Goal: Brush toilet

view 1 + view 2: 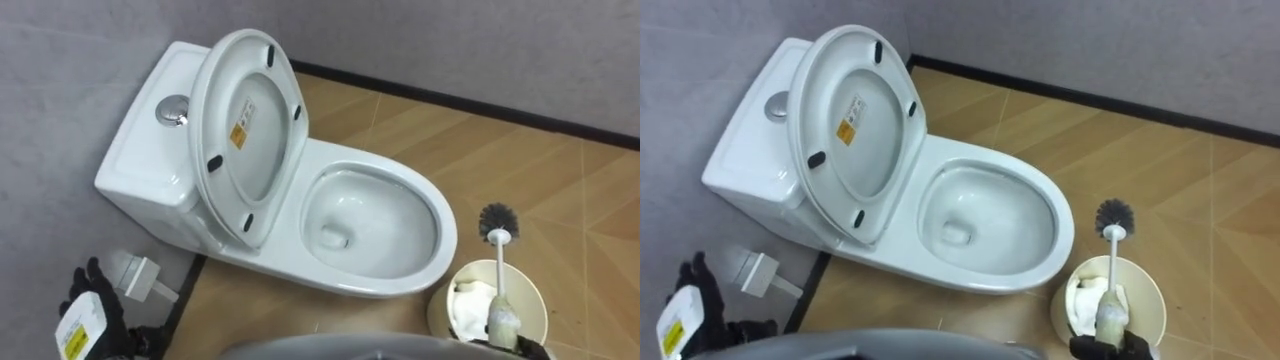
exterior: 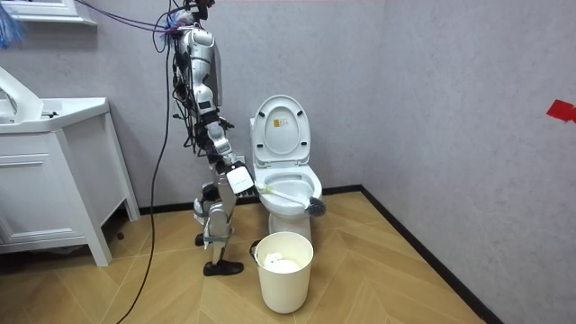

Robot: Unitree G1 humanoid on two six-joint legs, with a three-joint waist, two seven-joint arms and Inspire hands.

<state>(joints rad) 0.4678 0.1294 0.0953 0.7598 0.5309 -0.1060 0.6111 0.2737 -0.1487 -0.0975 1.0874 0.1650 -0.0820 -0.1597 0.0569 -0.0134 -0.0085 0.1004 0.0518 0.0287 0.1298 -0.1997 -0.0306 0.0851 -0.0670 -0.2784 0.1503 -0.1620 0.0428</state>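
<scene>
Room view: the robot stood at the side of the toilet, on the room view's left. A bin sat on open floor before it, and a cabinet was well apart behind. Eye views: the lid stood raised, leaving the rim of the bowl unobstructed. The right hand had its fingers curled round the handle end of the brush, held roughly level over the bin. The bristles were outside the bowl, near its rim without touching. The left hand hung by the toilet's rear corner, fingers loosely spread, holding nothing.
</scene>
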